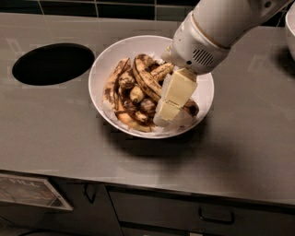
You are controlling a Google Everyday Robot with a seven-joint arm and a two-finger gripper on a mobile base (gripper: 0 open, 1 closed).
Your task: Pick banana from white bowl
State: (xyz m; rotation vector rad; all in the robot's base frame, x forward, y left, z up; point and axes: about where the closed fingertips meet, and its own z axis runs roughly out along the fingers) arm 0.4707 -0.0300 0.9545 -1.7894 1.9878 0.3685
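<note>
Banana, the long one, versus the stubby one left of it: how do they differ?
The long banana is slim and curved, lying on top; the stubby banana is short, plump and lower. The long banana has heavy dark streaks; the stubby banana looks paler. Both are overripe in the white bowl. The pincer hovers above the bowl's right side, beside the long banana.

This looks like a kitchen: a grey metal worktop [55, 138] with a round disposal hole [53, 63], dark wall tiles [92, 7] behind it and handled drawers [216, 214] below. The gripper [167, 114] is above the white bowl [107, 69].
</note>
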